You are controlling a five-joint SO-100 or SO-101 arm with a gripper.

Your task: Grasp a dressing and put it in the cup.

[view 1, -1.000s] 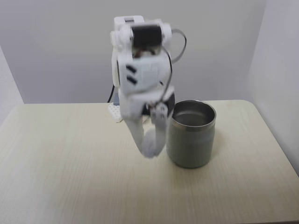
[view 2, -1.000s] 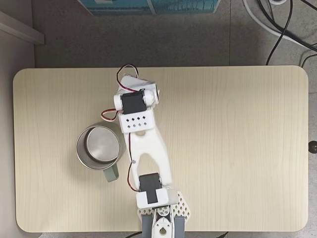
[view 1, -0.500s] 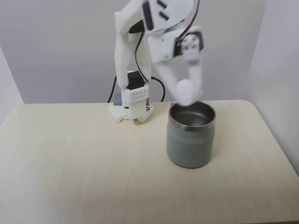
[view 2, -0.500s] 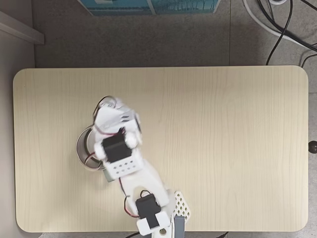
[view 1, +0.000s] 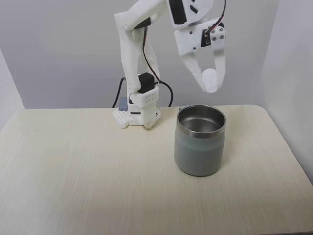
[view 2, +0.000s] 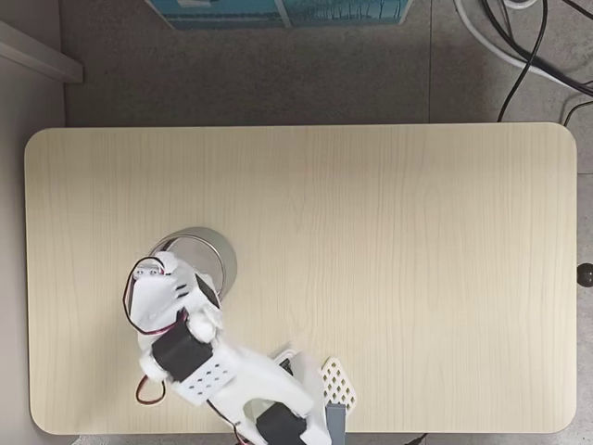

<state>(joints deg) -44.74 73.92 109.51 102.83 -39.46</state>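
Dressing [view 1: 211,81]: a small white soft-looking roll, held at the tip of the tool, in the air above the cup and apart from its rim in a fixed view.
Dressing's axis: it reads as a rounded lump between the fingers; which way its long axis runs I cannot tell, since it blends with the white plastic around it.
Tool [view 1: 209,84]: white two-finger part hanging down from the raised arm, fingers drawn in around the dressing and gripping it.
Tool's aim: fingertips point downward toward the cup's mouth, slightly to the right of its centre in a fixed view.
Cup [view 1: 200,140]: wide grey-green tumbler, upright on the counter, shiny steel rim and inside, mouth facing up, a grey-green handle turned away in a fixed view.
Cup from above [view 2: 222,259]: only an arc of its rim and steel inside shows beside the white arm, which covers the rest.
Counter [view 1: 73,171]: pale wood-grain top with rounded corners.
Arm base [view 1: 137,115]: white mount at the counter's far edge in a fixed view, well left of the cup, with a black cable behind it.
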